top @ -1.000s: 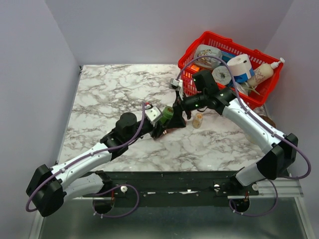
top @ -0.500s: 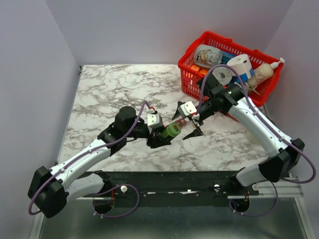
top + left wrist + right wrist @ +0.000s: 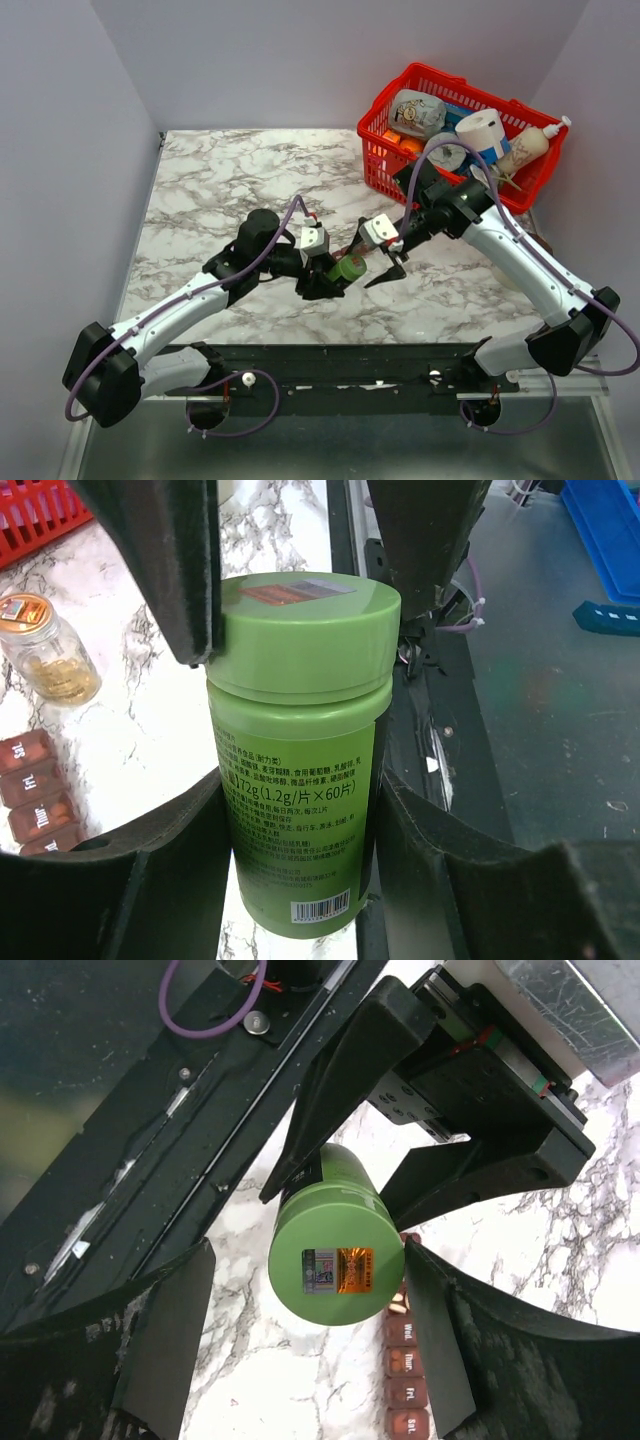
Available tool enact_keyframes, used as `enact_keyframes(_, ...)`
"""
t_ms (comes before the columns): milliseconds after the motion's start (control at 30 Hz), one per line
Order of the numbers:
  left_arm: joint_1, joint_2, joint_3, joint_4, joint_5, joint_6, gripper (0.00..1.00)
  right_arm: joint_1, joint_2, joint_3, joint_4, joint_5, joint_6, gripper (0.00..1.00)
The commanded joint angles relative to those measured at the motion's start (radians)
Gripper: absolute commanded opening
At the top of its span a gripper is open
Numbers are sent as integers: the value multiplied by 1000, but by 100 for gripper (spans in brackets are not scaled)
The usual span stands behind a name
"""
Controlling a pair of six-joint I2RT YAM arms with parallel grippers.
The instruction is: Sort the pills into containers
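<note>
Left gripper (image 3: 300, 790) pinches green bottle (image 3: 335, 1250); right gripper (image 3: 308, 1260) spread around lid (image 3: 305, 630), maybe touching. Lid on, containers (image 3: 405, 1380) lying beside, nothing sorted; everything left.

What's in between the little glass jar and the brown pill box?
Only bare marble table separates the glass jar and the pill box, seen in the left wrist view.

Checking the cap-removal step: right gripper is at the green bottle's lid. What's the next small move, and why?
Probably close the right gripper onto the lid, then twist. In the right wrist view its jaws flank the lid with gaps on both sides. The left gripper is clamped on the green bottle by its body, and the lid is on.
</note>
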Motion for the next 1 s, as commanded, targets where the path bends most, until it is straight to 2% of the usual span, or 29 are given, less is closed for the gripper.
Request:
enact_keyframes(0,4,1,46,45,32,-6,0,20,-9,-31,77,-36,92,75)
enact_keyframes(133,4,1,46,62,20,-21,0,39,-21,-69,152,-15,178,65)
enact_keyframes(233,4,-9,37,76,-25,-24,0,42,-27,-84,232,16,322,46)
enact_keyframes(367,3,-95,-15,176,-222,-61,0,42,-32,-106,397,124,623,27)
enact_keyframes(400,1,-112,-38,200,-320,-67,0,42,-27,-107,406,152,747,27)
enact_keyframes(467,-31,-152,-54,246,-463,-64,0,42,2,-87,398,207,819,21)
enact_keyframes(500,-45,-160,-68,263,-594,-56,0,42,6,-92,425,239,968,20)
enact_keyframes(667,-135,-131,-98,427,-882,-69,0,36,-3,-190,588,472,1288,21)
enact_keyframes(733,-143,-105,-88,466,-902,-78,0,22,10,-193,593,456,1342,23)
enact_keyframes(833,-146,-75,-89,513,-869,-108,0,21,20,-175,596,378,1325,30)
enact_keyframes(933,-146,-77,-91,498,-812,-119,0,19,8,-153,593,333,1261,47)
enact_keyframes(967,-146,-83,-89,483,-771,-118,0,16,-9,-147,588,297,1238,58)
